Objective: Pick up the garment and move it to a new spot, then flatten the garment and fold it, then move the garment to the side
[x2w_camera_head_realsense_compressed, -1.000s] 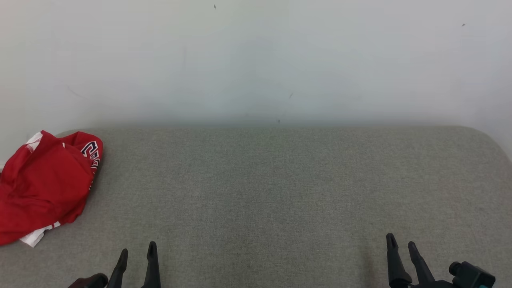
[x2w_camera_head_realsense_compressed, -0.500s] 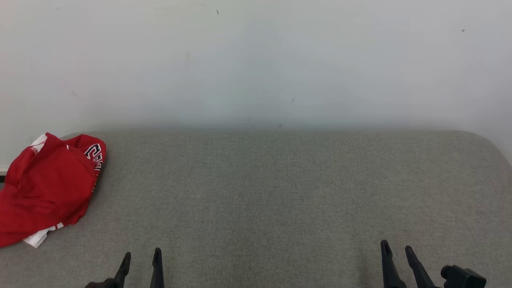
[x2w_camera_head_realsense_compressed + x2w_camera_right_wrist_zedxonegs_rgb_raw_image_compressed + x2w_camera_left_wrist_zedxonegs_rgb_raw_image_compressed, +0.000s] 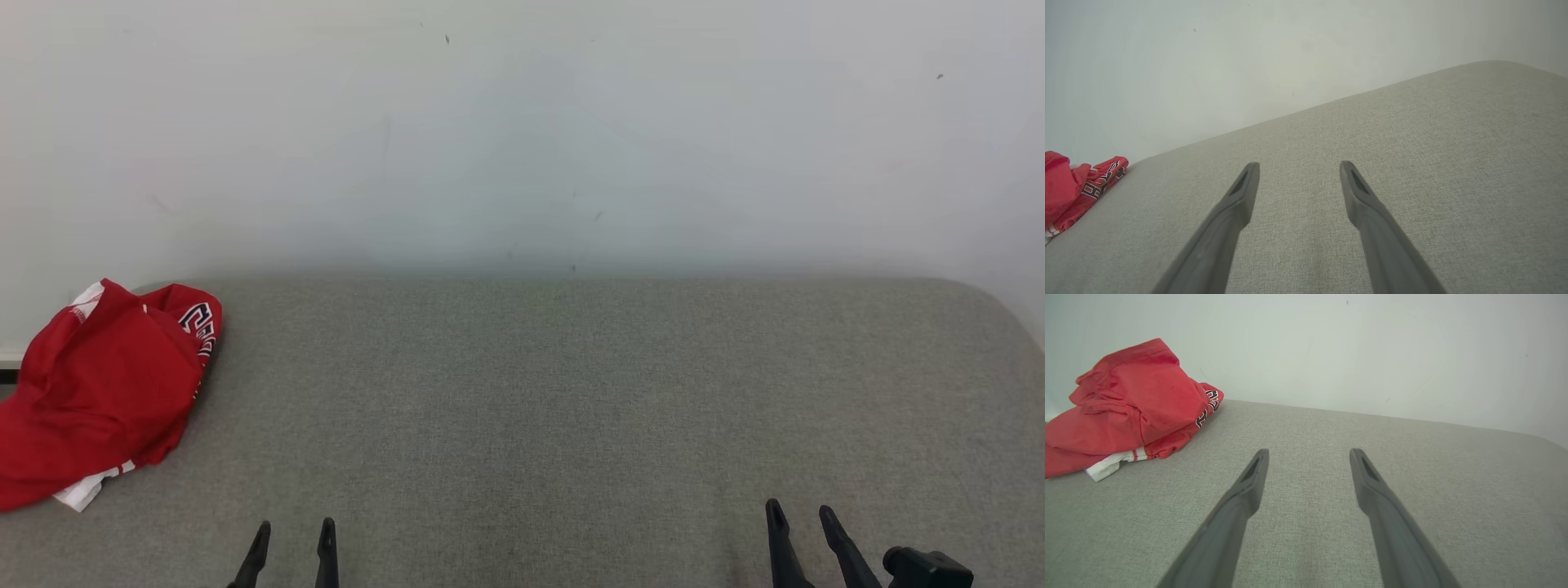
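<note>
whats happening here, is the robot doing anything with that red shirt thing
Nothing is being handled right now. The red garment lies crumpled at the far left of the grey padded surface. The left gripper and the right gripper are both open and empty at the near edge, apart from the garment. The left one is the nearer of the two. The pickup has not yet begun.

- The crumpled red fabric garment (image 3: pixel 102 392), white-trimmed with dark lettering, lies bunched in a loose, unfolded heap.
- It sits at my far left on the grey cloth surface (image 3: pixel 571 392), close to the pale wall (image 3: pixel 522 122).
</note>
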### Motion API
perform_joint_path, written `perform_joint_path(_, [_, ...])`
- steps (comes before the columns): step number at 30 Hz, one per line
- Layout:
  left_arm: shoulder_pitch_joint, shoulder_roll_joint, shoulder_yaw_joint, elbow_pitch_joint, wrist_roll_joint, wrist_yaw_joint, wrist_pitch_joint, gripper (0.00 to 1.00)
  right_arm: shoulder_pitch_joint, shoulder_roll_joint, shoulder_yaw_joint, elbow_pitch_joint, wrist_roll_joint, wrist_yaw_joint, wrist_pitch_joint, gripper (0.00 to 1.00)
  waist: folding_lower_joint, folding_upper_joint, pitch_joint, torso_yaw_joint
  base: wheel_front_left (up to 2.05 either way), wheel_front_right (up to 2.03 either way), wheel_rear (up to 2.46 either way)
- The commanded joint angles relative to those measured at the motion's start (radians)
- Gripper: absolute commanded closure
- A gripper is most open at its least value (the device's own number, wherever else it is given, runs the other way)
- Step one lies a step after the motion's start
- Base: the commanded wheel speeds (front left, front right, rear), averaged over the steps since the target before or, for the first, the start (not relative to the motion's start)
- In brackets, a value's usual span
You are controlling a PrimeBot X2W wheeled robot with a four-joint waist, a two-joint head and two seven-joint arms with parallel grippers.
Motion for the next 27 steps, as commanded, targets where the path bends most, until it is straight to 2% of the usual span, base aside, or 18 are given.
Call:
perform_joint_path(1, [0.014,0.0,0.0,0.0,0.022,0.0,-0.009,0.0,0.012,-0.004,0.002,-0.004,-0.021,0.003,-0.008,0.0,-0.0001,0.0,-0.004,0.001,0.0,0.0,0.0])
perform_joint_path(21, [0.034,-0.006,0.001,0.021,0.152,-0.003,-0.049,0.0,0.029,-0.005,0.011,0.001,-0.147,0.004,-0.024,0.0,-0.0001,0.0,-0.03,-0.002,0.0,0.0,0.0])
perform_joint_path(27, [0.023,-0.011,0.008,0.042,0.135,-0.006,-0.048,0.0,0.028,-0.005,0.009,0.006,-0.137,0.004,-0.019,0.0,-0.0001,0.0,-0.027,-0.001,0.0,0.0,0.0])
